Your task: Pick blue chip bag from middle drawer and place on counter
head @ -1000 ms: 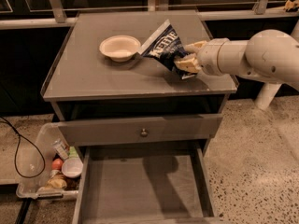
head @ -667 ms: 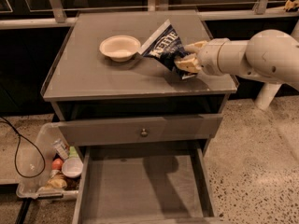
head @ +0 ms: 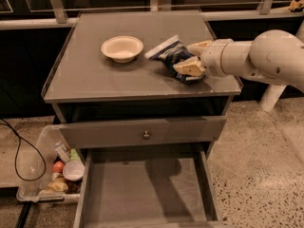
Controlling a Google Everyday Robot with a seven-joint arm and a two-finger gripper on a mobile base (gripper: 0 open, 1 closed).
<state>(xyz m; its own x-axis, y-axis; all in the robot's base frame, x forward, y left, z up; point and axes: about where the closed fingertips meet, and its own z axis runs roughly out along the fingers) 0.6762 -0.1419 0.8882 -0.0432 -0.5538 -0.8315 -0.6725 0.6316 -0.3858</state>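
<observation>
Seemingly, end effector [head: 194,57] releases blue chip bag [head: 167,54] on counter [head: 95,75], white end toward bowl [head: 122,48].

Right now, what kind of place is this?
Probably a lab or test mock-up: a lone grey cabinet with counter and open middle drawer, speckled floor, a plastic bin of clutter beside it. The gripper is at the blue chip bag on the counter.

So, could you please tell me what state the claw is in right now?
Claw: opening at the bag, over the right side of the counter, where the bag rests.
</observation>
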